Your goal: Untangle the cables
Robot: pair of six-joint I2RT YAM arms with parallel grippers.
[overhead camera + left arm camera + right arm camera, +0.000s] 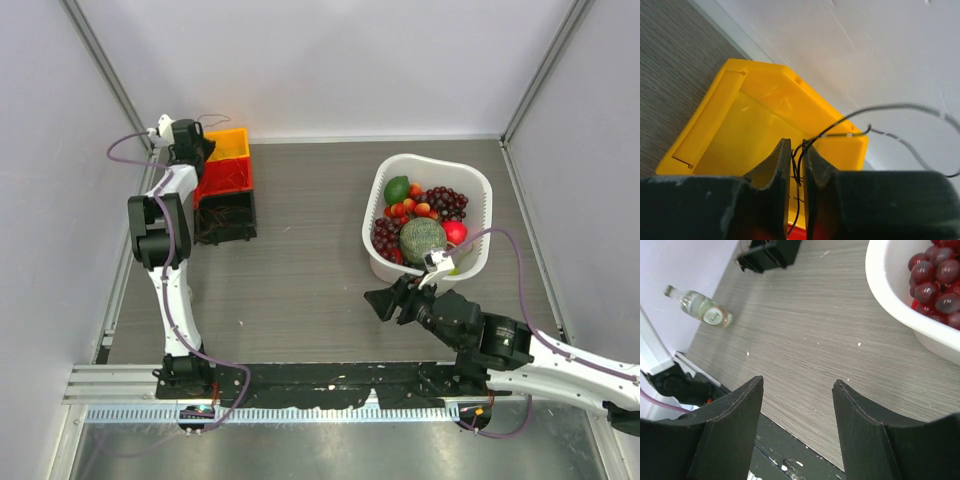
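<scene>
From where I stand, the left arm is stretched to the far left corner, its left gripper (794,145) poised over the yellow bin (740,130). Its fingers are drawn nearly together, leaving only a slit. A thin dark strand of the cables (905,105) runs up through that slit, arcs into the air and trails off to the right against the wall. It looks nipped between the fingers, though only lightly.

The right gripper (797,382) stands wide with nothing in it. It is some way above the table (805,325), just beside the white basket (900,295) of grapes (935,280) and well apart from the wire. A small bottle (702,310) stands upright by the left wall.

The hold is my main worry. The wire is very fine and the jaws look barely closed on it, so a small tug or a little slackening could let it slip. The loose end could then drop behind the bin, against the wall, where it would be hard to reach.

A hard pull is no safer. Small loops sit between the fingers, and tension might tighten them into a knot, or catch the strand on the bin's rim and drag the bin along.

With only one gripper on the wire, nothing anchors the other end. If the right arm swings across to help, it could clip the basket on the way.
</scene>
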